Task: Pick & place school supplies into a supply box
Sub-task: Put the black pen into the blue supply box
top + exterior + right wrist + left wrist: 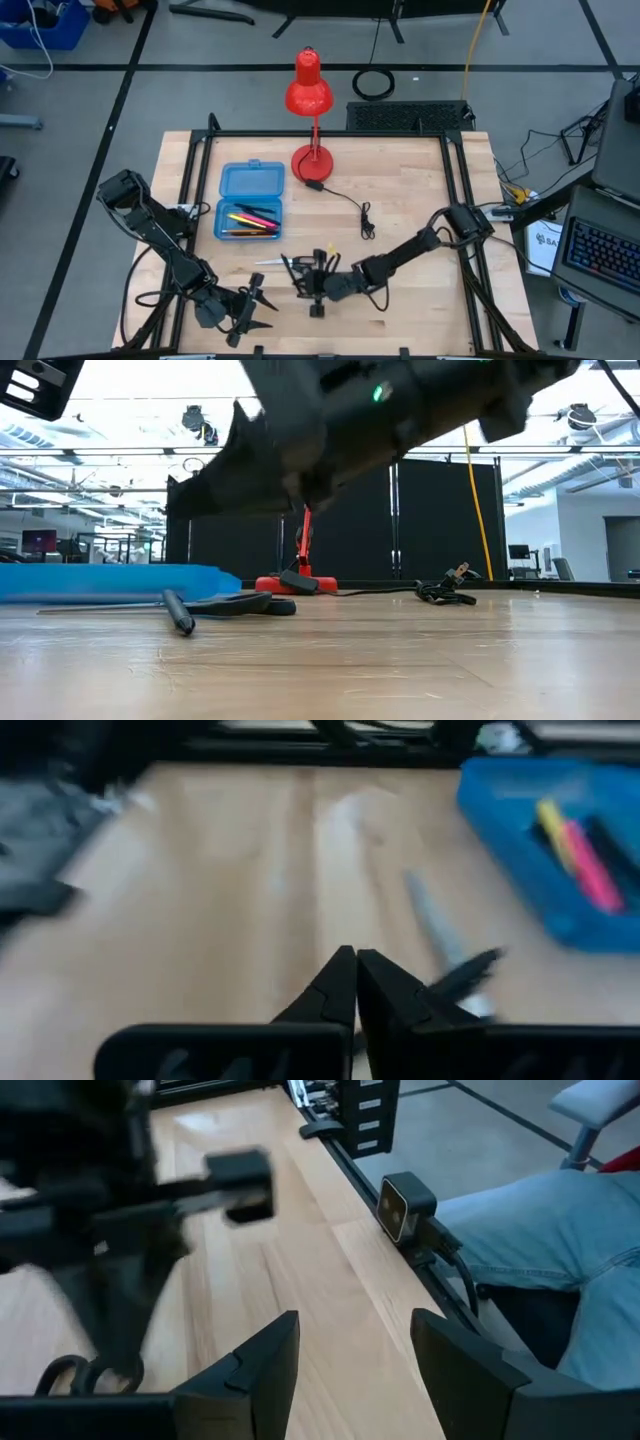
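Observation:
The translucent blue supply box (250,200) lies open on the table's left half, with its lid toward the far edge. Yellow, pink and orange pencils (250,220) lie inside, also visible in the right wrist view (575,850). The silver scissors (275,263) lie flat on the wood just nearer than the box (215,603) (445,945). A black pen (178,612) rests beside them. My right gripper (308,278) (355,970) hovers shut beside the scissors' black handles, with nothing between its fingers. My left gripper (260,312) (355,1370) is open near the table's near edge.
A red desk lamp (310,100) stands at the far edge, and its black cord (365,222) trails across mid-table. A black frame (455,180) rims the table. A person's leg in jeans (560,1250) is beyond the near edge. Bare wood lies on the right (420,300).

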Controlling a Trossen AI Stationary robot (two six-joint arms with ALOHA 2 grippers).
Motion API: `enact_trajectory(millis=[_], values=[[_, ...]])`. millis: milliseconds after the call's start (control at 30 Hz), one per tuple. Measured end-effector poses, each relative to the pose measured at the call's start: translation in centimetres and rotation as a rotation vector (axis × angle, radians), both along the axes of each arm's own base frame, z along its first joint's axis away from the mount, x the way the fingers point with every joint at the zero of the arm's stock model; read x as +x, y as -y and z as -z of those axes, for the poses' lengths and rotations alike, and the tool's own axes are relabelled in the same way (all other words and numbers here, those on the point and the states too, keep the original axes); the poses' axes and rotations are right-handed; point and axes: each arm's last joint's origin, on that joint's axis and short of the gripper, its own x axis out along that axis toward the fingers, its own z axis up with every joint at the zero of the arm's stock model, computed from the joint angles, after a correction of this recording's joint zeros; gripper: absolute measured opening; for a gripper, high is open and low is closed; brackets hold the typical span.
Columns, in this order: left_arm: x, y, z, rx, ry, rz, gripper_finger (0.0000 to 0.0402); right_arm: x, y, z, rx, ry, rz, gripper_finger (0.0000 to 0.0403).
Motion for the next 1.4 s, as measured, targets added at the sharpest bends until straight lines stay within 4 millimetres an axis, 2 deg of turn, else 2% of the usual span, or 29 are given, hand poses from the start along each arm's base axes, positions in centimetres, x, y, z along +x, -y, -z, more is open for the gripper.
enact_trajectory(millis=[133, 300, 500, 667, 800, 1067, 1400], values=[[0.0, 0.0, 0.0, 0.002, 0.004, 0.000, 0.0200, -0.8, -1.5, 0.2, 0.131, -0.029, 0.007, 0.0026], [0.4, -0.3, 0.0, 0.001, 0.007, -0.024, 0.0200, -1.4, -2.7, 1.9, 0.178, -0.036, 0.087, 0.0091], [0.6, -0.5, 0.0, -0.001, 0.006, -0.035, 0.0200, -1.4, -2.9, 4.2, 0.198, -0.056, 0.125, 0.0186], [0.5, -0.5, 0.1, -0.001, -0.006, -0.040, 0.0200, -1.3, -2.6, 5.5, 0.178, -0.063, 0.150, 0.0228], [0.5, -0.5, 0.1, 0.001, -0.008, -0.041, 0.0200, -1.0, -2.1, 6.2, 0.137, -0.063, 0.171, 0.0230], [0.5, -0.6, 0.1, 0.006, -0.008, -0.048, 0.0200, -0.9, -1.4, 7.7, 0.069, -0.075, 0.229, 0.0201], [0.5, -0.6, 0.1, 0.004, -0.011, -0.050, 0.0200, -1.4, -0.7, 8.5, 0.029, -0.139, 0.308, 0.0120]])
